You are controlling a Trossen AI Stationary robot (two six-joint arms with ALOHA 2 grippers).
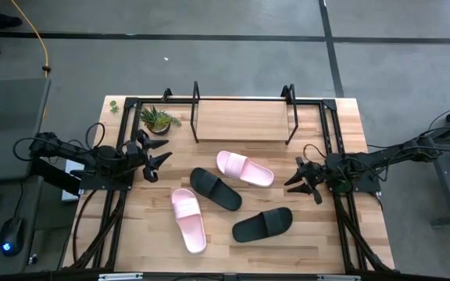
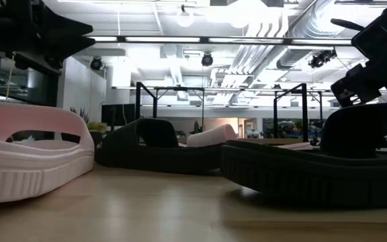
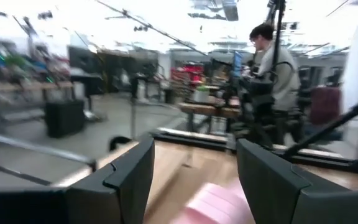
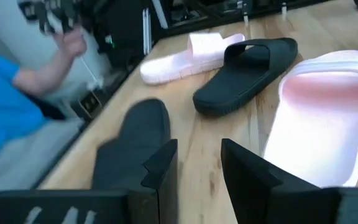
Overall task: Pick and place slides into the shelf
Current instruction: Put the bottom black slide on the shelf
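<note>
Slides, four, all lying on the desk (image 1: 342, 242) in front of the shelf; none is yet placed.

- Pale pink slide (image 1: 244, 168): nearest the shelf, lying at an angle just beside one black slide.
- Black slide (image 1: 216, 188): at the middle of the desk, between the two pink ones.
- Second pale pink slide (image 1: 188, 219): nearer the front edge, on the left arm's side.
- Second black slide (image 1: 263, 224): towards the front, on the right arm's side.

Shelf (image 1: 241, 119): a wooden board in a thin black rod frame at the far edge of the desk, with nothing seen on it. A small potted plant (image 1: 157, 119) stands just beside it.

Handling, as judged: each slide appears to be one piece of moulded foam, so it is taken to be light, springy and not fragile; the matte surface is expected to grip well. The wide strap, arched clear of the footbed, is judged the best hold, one finger being passed under it. A pinch on the sole's side wall is the alternative, though the sole may flex.

Left gripper (image 1: 156, 162): held above the desk near the plant, fingers about half open and grasping nothing.

Right gripper (image 1: 297, 181): held at the right side of the desk, facing the slides, fingers partly apart with nothing between them.
</note>
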